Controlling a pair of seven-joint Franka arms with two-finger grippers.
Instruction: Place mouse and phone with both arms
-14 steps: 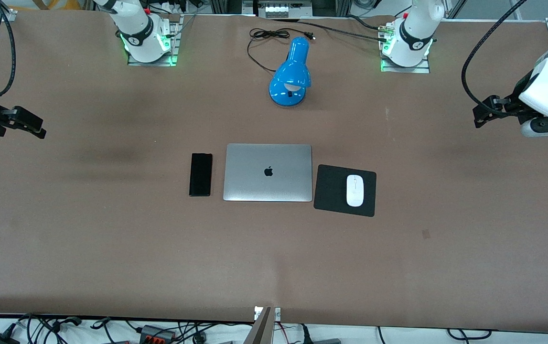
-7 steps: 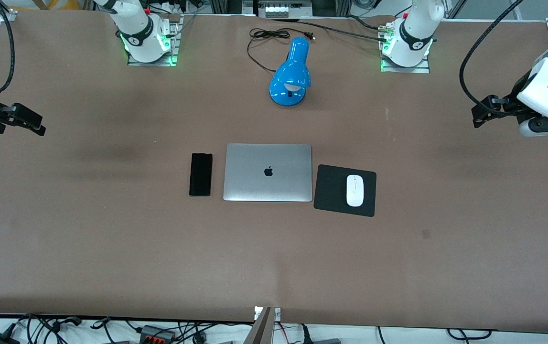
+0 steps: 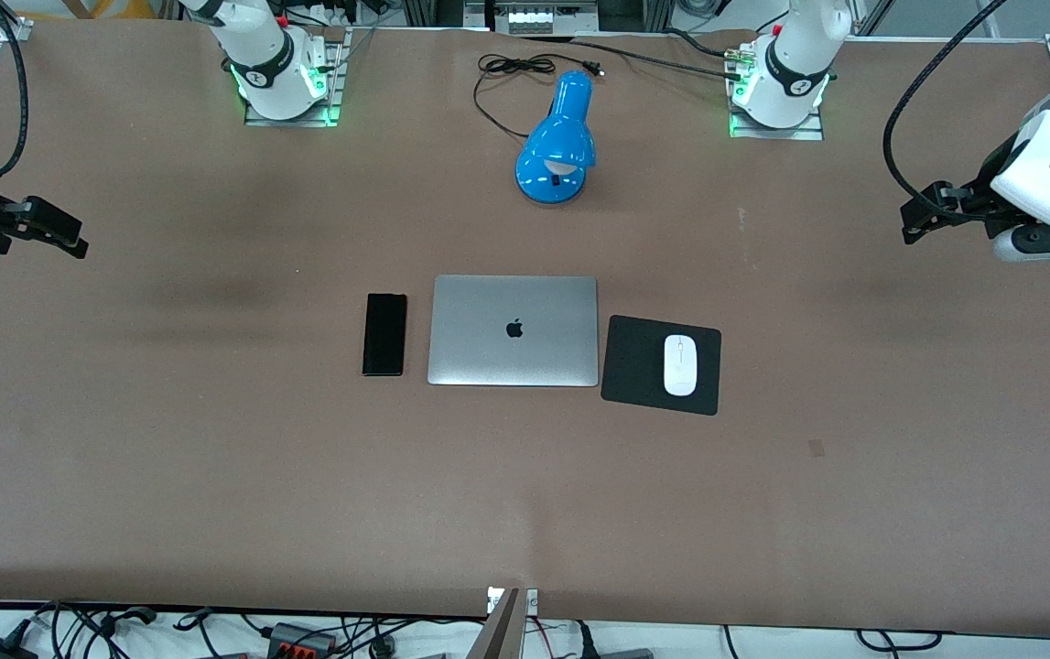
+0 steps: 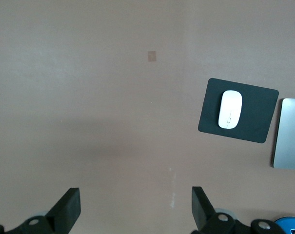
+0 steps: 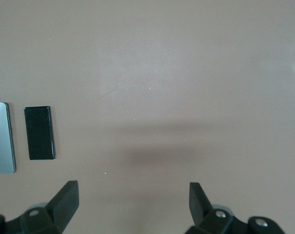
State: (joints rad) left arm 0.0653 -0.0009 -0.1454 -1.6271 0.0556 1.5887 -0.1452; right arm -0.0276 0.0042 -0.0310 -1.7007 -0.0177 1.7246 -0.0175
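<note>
i see both tools spread, empty | left tool (image 3: 911, 225) nearer mouse (image 3: 679, 364) | right tool (image 3: 76, 245) nearer phone (image 3: 384, 334)

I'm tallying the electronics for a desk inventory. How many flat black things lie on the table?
2. The phone lies beside the laptop, toward the right arm's end. The black pad lies beside the laptop toward the left arm's end, with the mouse on it. None seems hidden.

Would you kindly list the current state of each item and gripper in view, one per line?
mouse: resting on the black pad, not held.
phone: flat on the table beside the laptop, not held.
laptop: lid closed.
blue lamp: unplugged.
left gripper: open, empty, over bare table.
right gripper: open, empty, over bare table.
</note>
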